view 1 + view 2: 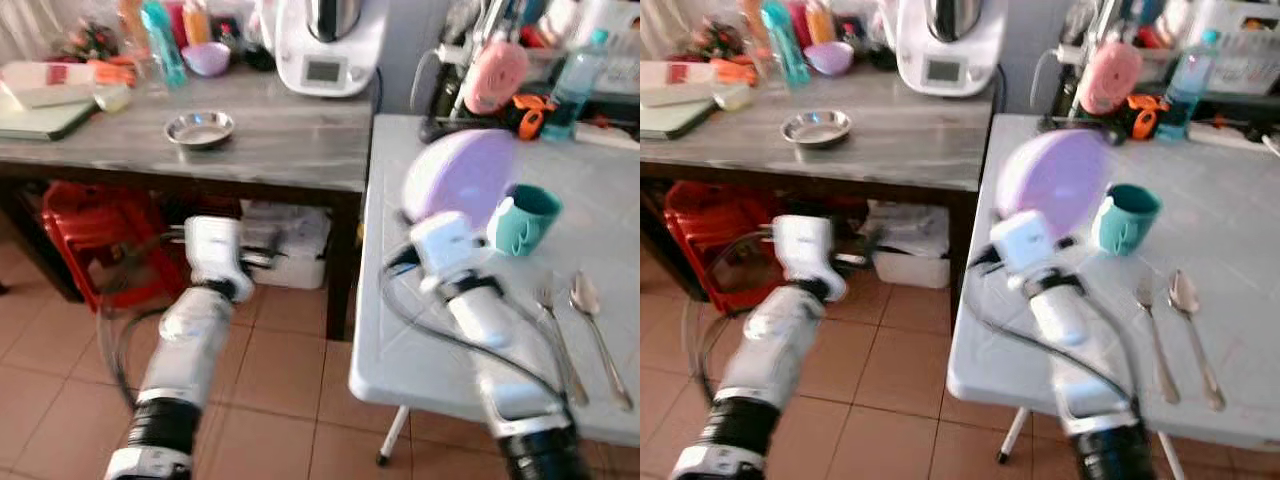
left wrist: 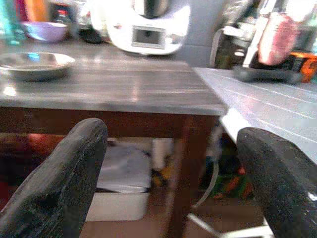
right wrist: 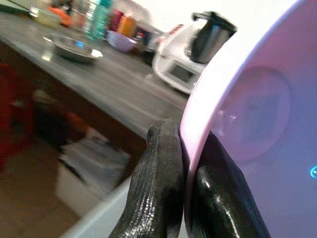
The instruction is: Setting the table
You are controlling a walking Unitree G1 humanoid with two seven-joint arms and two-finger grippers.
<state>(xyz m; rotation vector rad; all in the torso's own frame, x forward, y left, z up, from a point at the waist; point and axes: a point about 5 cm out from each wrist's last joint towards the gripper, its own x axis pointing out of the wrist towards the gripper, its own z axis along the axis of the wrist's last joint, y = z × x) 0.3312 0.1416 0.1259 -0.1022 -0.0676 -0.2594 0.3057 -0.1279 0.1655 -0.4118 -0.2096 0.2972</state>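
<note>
A lilac bowl (image 1: 462, 175) is held on edge above the white folding table (image 1: 430, 330), with my right gripper (image 3: 184, 163) shut on its rim. A teal mug (image 1: 525, 218) stands just right of the bowl. A fork (image 1: 556, 330) and a spoon (image 1: 592, 320) lie side by side on the white table to the right of my right arm. My left gripper (image 2: 173, 163) is open and empty, held in front of the grey wooden table (image 1: 280, 140), above the height of its top. A small steel dish (image 1: 199, 127) sits on that wooden table.
A white kitchen machine (image 1: 325, 45), a lilac bowl (image 1: 207, 58), bottles and a tray crowd the back of the wooden table. A red stool (image 1: 95, 235) and a white box (image 1: 290, 245) sit under it. Clutter and a water bottle (image 1: 578, 80) line the white table's far edge.
</note>
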